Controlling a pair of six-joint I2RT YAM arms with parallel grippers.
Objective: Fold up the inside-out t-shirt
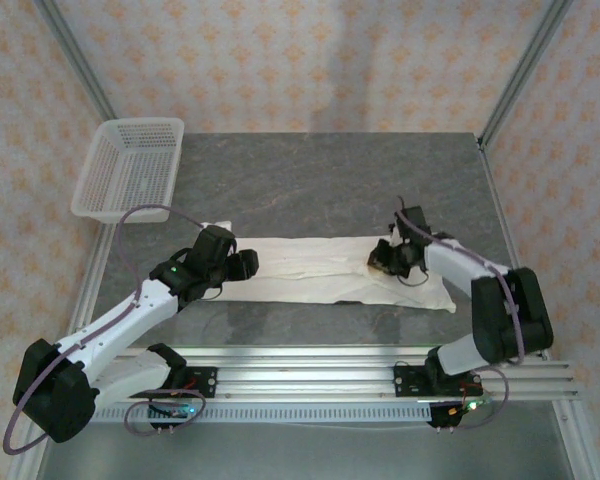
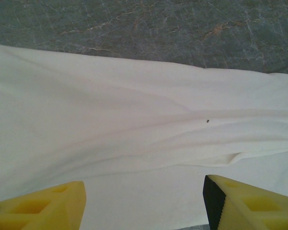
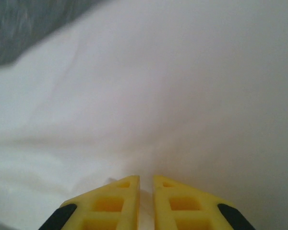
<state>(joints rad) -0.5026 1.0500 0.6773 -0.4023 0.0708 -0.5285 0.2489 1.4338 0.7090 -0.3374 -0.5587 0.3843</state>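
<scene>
T-shirt (image 1: 320, 270) a flat band from overhead, left end effector (image 2: 144, 186) spread wide over it, right end effector (image 3: 145, 179) pinching its cloth

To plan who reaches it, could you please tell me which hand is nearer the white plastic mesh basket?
Left. The left hand hovers over the off-white cloth t-shirt's left end, nearer and rightward of the white plastic mesh basket; the right hand grips its right part.
</scene>
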